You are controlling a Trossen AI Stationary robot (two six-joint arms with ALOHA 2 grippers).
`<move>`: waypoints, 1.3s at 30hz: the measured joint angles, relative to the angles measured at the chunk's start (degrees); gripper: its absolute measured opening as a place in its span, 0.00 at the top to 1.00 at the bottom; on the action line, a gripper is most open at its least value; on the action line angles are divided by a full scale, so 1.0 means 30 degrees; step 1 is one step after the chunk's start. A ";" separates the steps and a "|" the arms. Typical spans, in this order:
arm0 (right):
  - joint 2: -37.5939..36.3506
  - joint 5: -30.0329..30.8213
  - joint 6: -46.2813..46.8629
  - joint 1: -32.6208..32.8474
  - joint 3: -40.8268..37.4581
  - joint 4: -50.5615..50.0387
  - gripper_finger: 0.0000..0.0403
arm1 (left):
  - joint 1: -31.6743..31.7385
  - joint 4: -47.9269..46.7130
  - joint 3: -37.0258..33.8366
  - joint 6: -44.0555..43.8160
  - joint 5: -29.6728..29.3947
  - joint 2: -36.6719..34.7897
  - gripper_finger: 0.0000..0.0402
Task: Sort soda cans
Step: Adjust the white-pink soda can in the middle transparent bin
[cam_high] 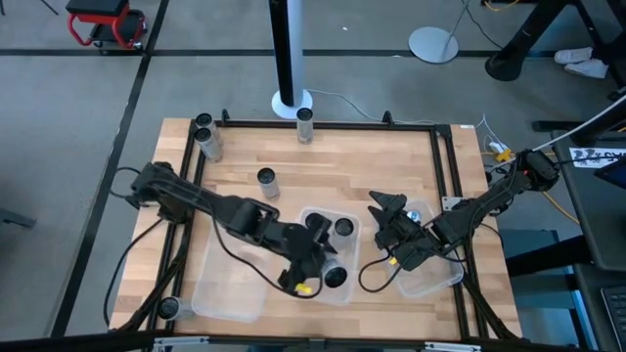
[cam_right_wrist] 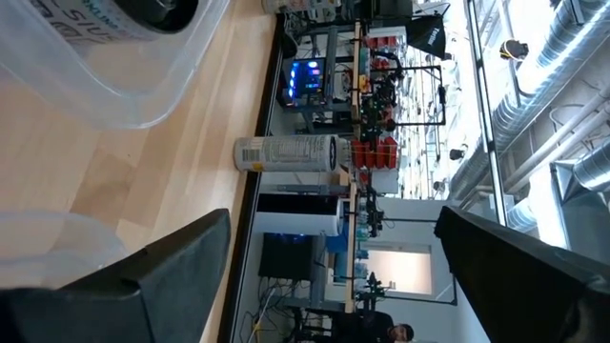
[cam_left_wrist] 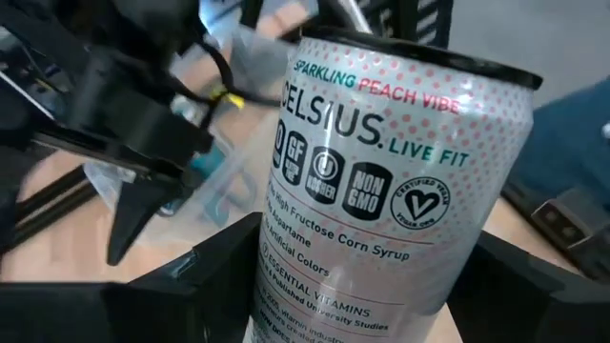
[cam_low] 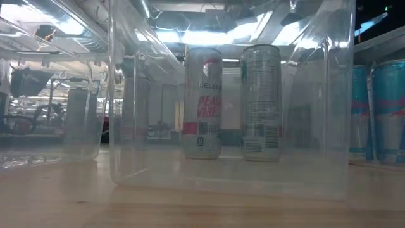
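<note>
**Soda cans: one Celsius in my left fingers over the middle bin**

Soda cans stood scattered: several along the table's far edge, one mid-table, two in the middle bin. My left gripper pinched a Celsius can over that bin, fingers hugging its sides. I judged it best to lower it upright into a free spot clear of its neighbours, then release. My right gripper hung spread wide, empty, just beside the right bin.
</note>
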 joint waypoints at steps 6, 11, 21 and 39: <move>0.0000 0.0007 -0.0075 0.0000 0.0000 0.0235 0.08 | -0.0703 0.0649 -0.1616 -0.0945 0.0010 -0.1878 0.34; 0.0000 -0.0189 -0.0079 -0.0007 -0.0015 0.0532 0.08 | -0.1134 0.2416 -0.4457 -0.1622 0.0050 -0.3634 0.34; -0.0007 -0.3759 -0.2442 0.0015 0.3160 0.0670 0.08 | -0.0630 0.9932 -1.1198 -0.0958 -0.0719 -0.7472 0.34; 0.1165 -1.4631 -0.3212 -0.1029 0.5406 0.9238 0.08 | 0.0890 1.7627 -1.5416 0.2559 -0.0719 -0.7467 0.34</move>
